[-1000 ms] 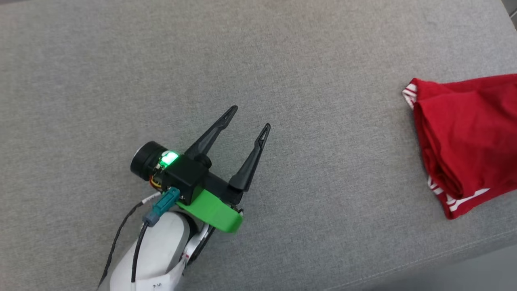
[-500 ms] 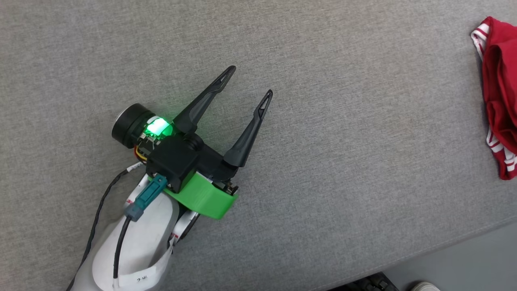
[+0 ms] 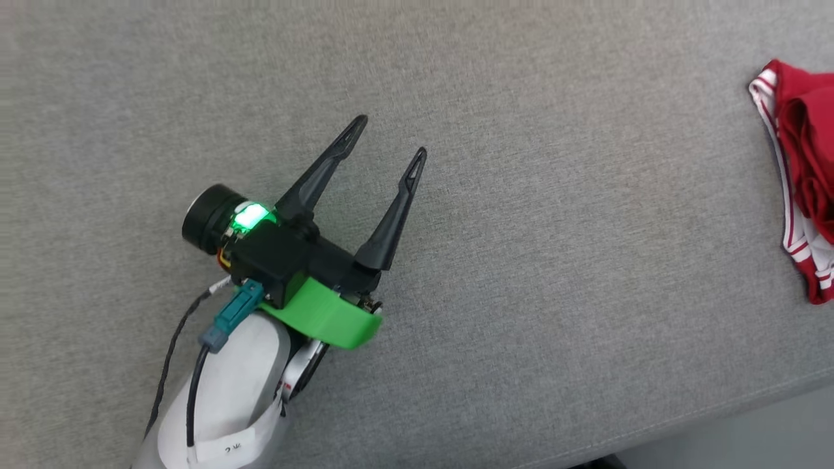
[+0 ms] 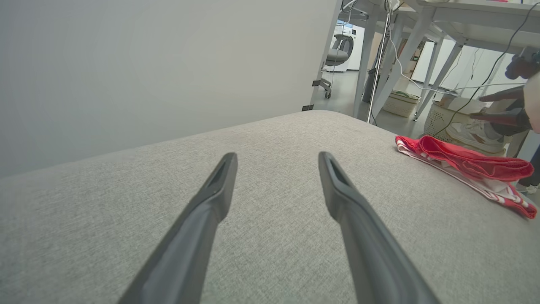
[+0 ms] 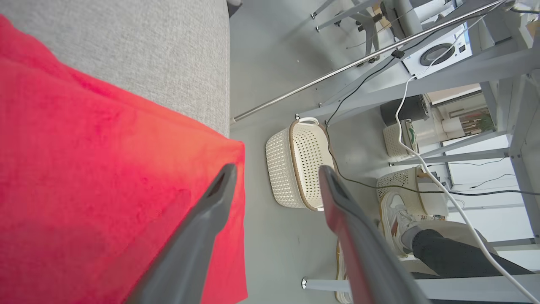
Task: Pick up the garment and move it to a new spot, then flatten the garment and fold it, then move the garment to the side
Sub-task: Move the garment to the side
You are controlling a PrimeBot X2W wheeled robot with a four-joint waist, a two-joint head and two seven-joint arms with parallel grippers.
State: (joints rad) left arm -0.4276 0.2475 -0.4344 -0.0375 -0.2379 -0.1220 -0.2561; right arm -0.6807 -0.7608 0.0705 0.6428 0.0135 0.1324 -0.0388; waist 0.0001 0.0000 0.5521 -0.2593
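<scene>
Garment (image 3: 806, 130) lies folded at bench (image 3: 521, 273) right edge. Right gripper (image 5: 277, 167) just over it, jaws spread, empty. Left gripper (image 3: 391, 136) well apart, jaws spread. Judgement: lift right arm straight up; avoid snagging folds.

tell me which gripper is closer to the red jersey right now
Right. The right gripper is open at the jersey's edge, one finger over the red fabric. The left gripper is open over the grey cushion, far off to the jersey's left.
</scene>
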